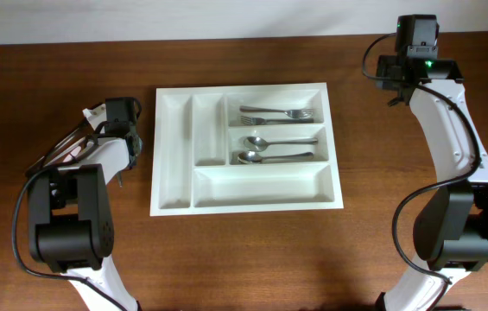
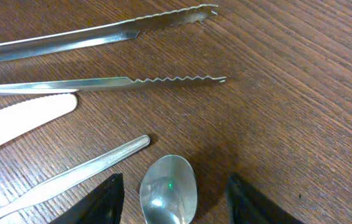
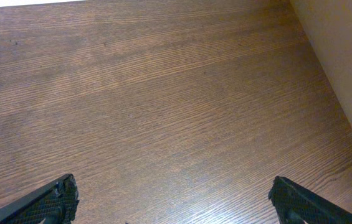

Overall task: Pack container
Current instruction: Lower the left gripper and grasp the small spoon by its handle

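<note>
The left claw [image 2: 174, 177] is released, its fingers standing on either side of a spoon [image 2: 168, 194] on the worktop [image 2: 288, 124]. Just beyond lie a white plastic knife [image 2: 20, 118] and serrated tongs [image 2: 163, 81]. The right claw [image 3: 176, 199] is released wide above the worktop. The white cutlery tray [image 1: 248, 206] lies between the arms and holds forks [image 1: 276, 113] and spoons [image 1: 269, 141].

I count one white tray [image 1: 174, 155] with five compartments. In it lie two forks [image 1: 278, 113] and two spoons [image 1: 261, 141]. On the table [image 2: 288, 93] I see one pair of tongs [image 2: 101, 37], one white knife [image 2: 20, 121], one loose spoon [image 2: 168, 190] and one metal handle [image 2: 95, 165], its head hidden.
</note>
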You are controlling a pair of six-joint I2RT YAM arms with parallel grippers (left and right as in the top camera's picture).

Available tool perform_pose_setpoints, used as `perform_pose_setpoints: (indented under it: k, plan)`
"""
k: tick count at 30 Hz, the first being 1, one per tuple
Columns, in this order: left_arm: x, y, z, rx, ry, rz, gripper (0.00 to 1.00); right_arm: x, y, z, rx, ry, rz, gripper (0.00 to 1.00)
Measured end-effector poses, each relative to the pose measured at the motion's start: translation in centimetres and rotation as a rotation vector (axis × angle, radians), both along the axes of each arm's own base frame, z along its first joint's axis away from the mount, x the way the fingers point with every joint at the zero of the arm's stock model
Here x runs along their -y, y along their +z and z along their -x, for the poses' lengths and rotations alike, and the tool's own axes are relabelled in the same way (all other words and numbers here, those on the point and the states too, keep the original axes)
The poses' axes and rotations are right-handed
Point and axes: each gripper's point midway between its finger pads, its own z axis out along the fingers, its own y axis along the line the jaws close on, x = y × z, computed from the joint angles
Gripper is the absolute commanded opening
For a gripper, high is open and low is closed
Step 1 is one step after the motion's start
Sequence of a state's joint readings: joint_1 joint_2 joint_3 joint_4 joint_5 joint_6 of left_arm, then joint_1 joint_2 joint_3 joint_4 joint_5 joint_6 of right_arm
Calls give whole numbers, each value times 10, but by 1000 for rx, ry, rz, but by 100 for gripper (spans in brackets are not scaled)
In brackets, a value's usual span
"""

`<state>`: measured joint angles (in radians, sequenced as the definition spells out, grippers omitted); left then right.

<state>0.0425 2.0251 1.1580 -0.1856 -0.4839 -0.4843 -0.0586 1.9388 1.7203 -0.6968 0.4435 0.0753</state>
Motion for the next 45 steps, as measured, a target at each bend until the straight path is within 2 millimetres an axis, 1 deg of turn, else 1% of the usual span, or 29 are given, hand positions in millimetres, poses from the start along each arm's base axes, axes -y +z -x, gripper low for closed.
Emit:
perform_pose_setpoints:
  k: [2,3,6,11,12,14,25,30,32,35,38,40,42,43,45]
  plan:
    - [0,0,0,-1,0,0,43,0,0,0,0,0,0,99]
    - [0,0,0,0,0,0,39,0,0,0,0,0,0,99]
    - [0,0,0,-2,-1,0,34,0,0,0,0,0,0,99]
    - [0,-1,1,-5,-1,-1,14,0,0,0,0,0,0,99]
    - [0,-2,1,-5,-1,0,8,0,0,0,0,0,0,99]
    - [-1,-2,1,-7,1,-5,2,0,0,0,0,0,0,99]
    - [-2,-1,1,-9,5,-11,2,0,0,0,0,0,0,99]
    - [-1,3,6,-74,3,-7,2,0,0,0,0,0,0,99]
    - [-1,11,3,-85,2,-6,2,0,0,0,0,0,0,99]
    - [2,35,-4,-76,-5,-4,2,0,0,0,0,0,0,99]
    - [9,73,-15,-26,-31,-2,2,0,0,0,0,0,0,99]
    - [19,99,-19,14,-59,6,2,0,0,0,0,0,0,99]
    - [32,118,-19,43,-95,23,2,0,0,0,0,0,0,99]
    - [40,126,-19,57,-117,36,2,0,0,0,0,0,0,99]
    - [57,134,-19,70,-162,59,2,0,0,0,0,0,0,99]
